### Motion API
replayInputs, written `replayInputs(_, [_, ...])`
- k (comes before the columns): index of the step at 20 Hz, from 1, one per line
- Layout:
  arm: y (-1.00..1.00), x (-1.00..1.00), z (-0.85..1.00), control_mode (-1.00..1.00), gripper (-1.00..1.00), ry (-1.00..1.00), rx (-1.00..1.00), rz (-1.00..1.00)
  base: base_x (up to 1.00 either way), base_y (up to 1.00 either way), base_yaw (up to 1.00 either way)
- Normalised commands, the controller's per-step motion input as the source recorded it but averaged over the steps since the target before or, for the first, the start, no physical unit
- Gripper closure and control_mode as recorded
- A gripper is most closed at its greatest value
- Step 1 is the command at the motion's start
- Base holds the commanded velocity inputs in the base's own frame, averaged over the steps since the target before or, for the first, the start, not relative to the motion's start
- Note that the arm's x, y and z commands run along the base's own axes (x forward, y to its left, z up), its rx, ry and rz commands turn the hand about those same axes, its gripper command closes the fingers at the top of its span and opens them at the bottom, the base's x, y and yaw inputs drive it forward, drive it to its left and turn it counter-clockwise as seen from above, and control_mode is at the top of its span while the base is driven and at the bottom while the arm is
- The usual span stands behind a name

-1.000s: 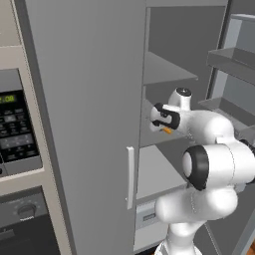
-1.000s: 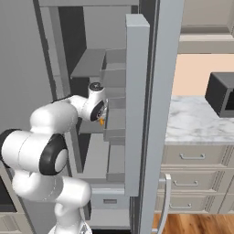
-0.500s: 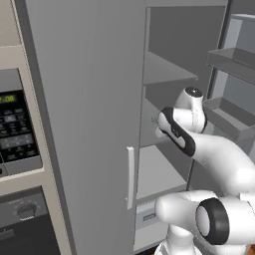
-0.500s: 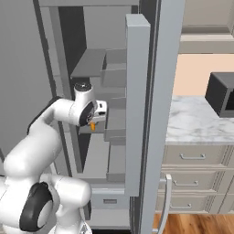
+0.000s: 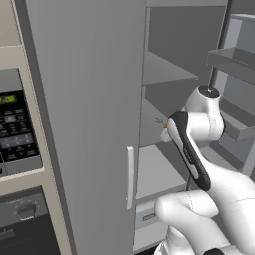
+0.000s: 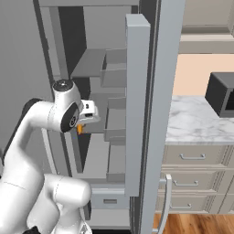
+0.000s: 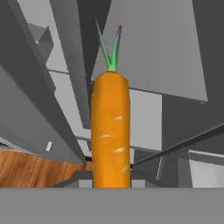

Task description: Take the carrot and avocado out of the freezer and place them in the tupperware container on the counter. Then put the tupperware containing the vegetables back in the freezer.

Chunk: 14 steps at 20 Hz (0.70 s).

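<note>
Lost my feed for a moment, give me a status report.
Gripper shut on the carrot. Carrot's green top points away from the hand. Arm sits at the open freezer, beside the shelves. Nothing in the way.

At the left edge of my left base view, the microwave (image 5: 17, 129) showed a green display, its digits only partly readable; its button labels were illegible. No other text was readable.
</note>
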Motion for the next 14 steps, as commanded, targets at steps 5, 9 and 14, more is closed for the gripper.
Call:
replayInputs(5, [0.24, -0.71, 0.78, -1.0, 1.0, 0.0, 0.0, 0.0, 0.0, 0.0, 0.0])
replayInputs(9, [0.24, -0.69, 0.75, -1.0, 1.0, 0.0, 0.0, 0.04, 0.0, 0.0, 0.0])
replayInputs(14, [0.05, -0.74, 0.68, -1.0, 1.0, 0.0, 0.0, 0.04, 0.0, 0.0, 0.0])
